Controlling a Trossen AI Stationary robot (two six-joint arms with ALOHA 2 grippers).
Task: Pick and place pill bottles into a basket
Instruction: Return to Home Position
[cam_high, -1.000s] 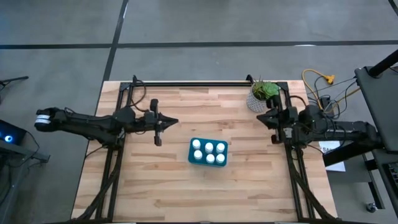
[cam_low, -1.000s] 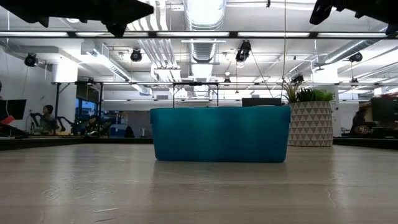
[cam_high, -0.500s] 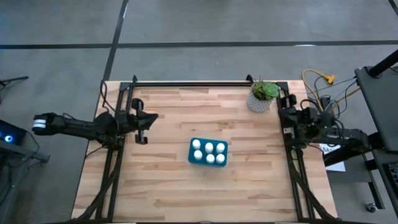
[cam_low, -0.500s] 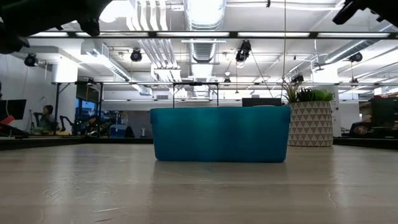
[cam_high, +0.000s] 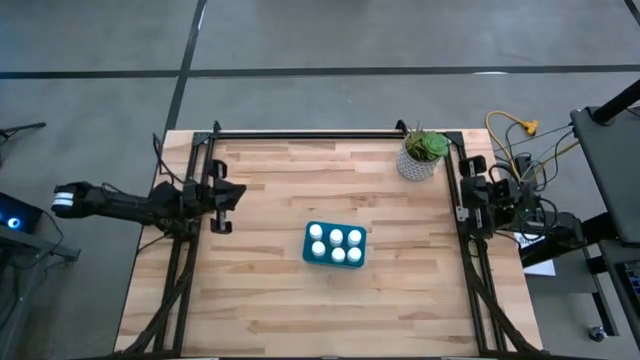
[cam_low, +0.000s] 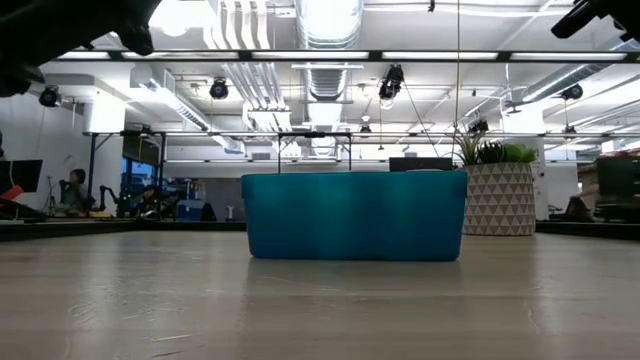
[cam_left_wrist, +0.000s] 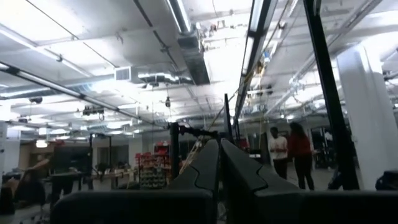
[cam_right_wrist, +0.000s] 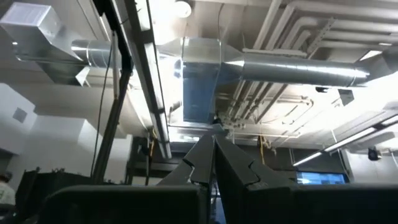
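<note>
pill bottles (cam_high: 336, 237) in basket (cam_low: 350, 215) | left gripper (cam_left_wrist: 219, 144), right gripper (cam_right_wrist: 214, 138): fingers apparently together, empty

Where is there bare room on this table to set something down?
Most of the light wooden table is bare: broad patches between the teal rectangular basket and each side edge, and the whole strip along the edge opposite the white plant pot. Only the basket is crowded, with six white pill bottles. The left gripper and right gripper sit at the sides.
</note>
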